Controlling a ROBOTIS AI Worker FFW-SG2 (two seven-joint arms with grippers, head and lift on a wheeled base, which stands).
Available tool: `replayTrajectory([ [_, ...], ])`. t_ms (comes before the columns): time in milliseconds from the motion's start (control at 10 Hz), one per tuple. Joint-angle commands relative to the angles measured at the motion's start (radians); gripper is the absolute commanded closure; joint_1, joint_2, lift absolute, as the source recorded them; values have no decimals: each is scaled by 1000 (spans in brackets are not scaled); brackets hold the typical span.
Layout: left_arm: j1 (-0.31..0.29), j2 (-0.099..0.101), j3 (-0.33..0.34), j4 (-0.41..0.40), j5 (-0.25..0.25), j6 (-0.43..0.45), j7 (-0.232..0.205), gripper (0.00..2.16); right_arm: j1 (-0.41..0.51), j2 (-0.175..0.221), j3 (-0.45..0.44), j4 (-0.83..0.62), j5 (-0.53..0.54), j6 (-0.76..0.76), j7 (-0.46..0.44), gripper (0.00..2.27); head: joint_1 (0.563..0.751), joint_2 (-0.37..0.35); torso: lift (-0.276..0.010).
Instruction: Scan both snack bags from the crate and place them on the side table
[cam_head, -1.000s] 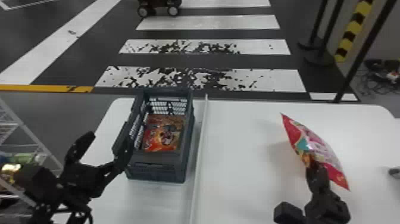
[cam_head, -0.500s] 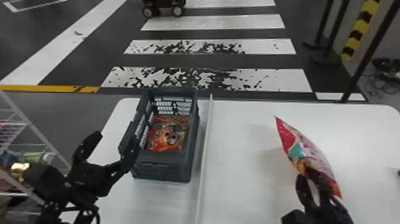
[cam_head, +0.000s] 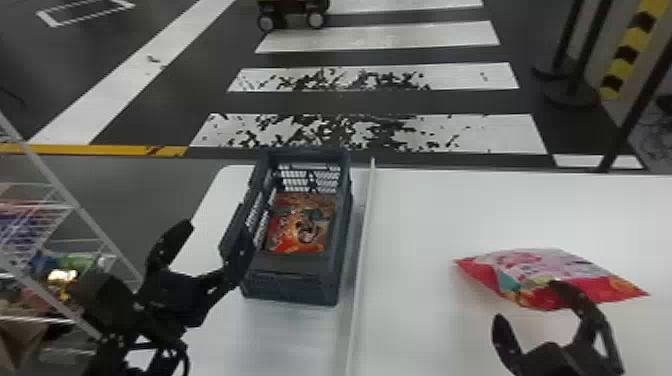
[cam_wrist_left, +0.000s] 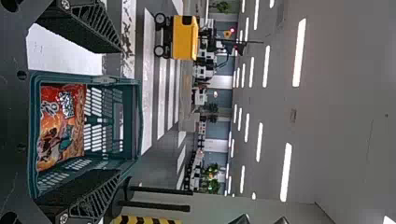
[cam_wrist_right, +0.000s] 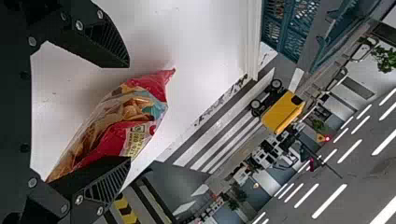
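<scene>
Crosswise at the table's (cam_head: 410, 215) right, our red snack bag (cam_head: 555, 272) points its right end slightly nearer us.
We have our right gripper (cam_head: 528, 303) wide open beside it, our left gripper (cam_head: 214, 224) open, empty, at the crate (cam_head: 295, 290).

Right gripper (cam_head: 528, 303) spread wide; snack bag (cam_wrist_right: 122, 114) partly behind one finger, white table (cam_wrist_right: 201, 42) beyond.

Floor (cam_head: 100, 60): dark, painted with worn white stripes (cam_head: 390, 35) and a yellow line (cam_head: 75, 150)
Bench (cam_head: 450, 210): white-topped, divided by a pale strip (cam_head: 366, 225)
Wire rack (cam_head: 75, 209): stocked, seen at left
Ceiling (cam_wrist_left: 336, 70): lit by rows of lamps (cam_wrist_left: 300, 51)
</scene>
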Motion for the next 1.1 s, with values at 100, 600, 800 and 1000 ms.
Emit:
replayTrajectory([
  [100, -2, 0, 0, 2, 0, 0, 0, 76, 16, -1, -11, -83, -122, 97, 80, 49, 695, 173, -98],
  [600, -2, 0, 0, 7, 0, 0, 0, 76, -1, 1, -122, -139, -530, 281, 308, 53, 695, 179, -98],
  [800, -4, 0, 0, 7, 0, 3, 0, 76, -24, 1, -177, -140, -679, 419, 348, 53, 695, 171, -98],
  [1000, -4, 0, -1, 7, 0, 0, 0, 76, -44, 1, -211, -140, -762, 468, 359, 80, 695, 159, -98],
])
